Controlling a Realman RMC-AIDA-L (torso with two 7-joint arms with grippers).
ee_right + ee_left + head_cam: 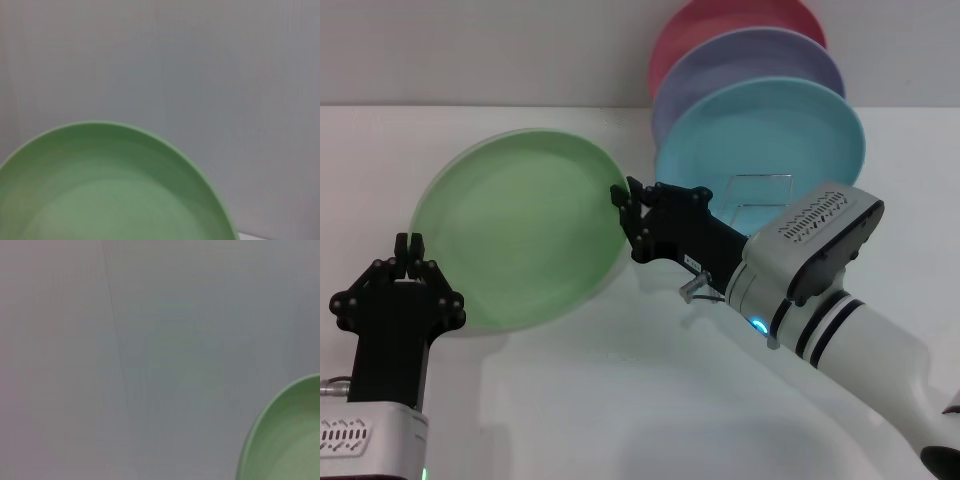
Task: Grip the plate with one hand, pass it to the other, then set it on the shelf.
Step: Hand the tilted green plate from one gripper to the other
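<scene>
The light green plate [520, 235] is held up off the white table, tilted with its face toward me. My left gripper [410, 242] is at its lower left rim, fingers close together on the edge. My right gripper [626, 200] is shut on the plate's right rim. The plate also shows in the left wrist view [287, 435] and the right wrist view [115, 190]. The silver wire shelf [761, 190] stands just behind my right gripper, partly hidden by it.
A turquoise plate [770, 135], a lavender plate [750, 65] and a pink plate [720, 25] stand upright in a row at the shelf, at the back right. My right arm [820, 290] reaches across the front right of the table.
</scene>
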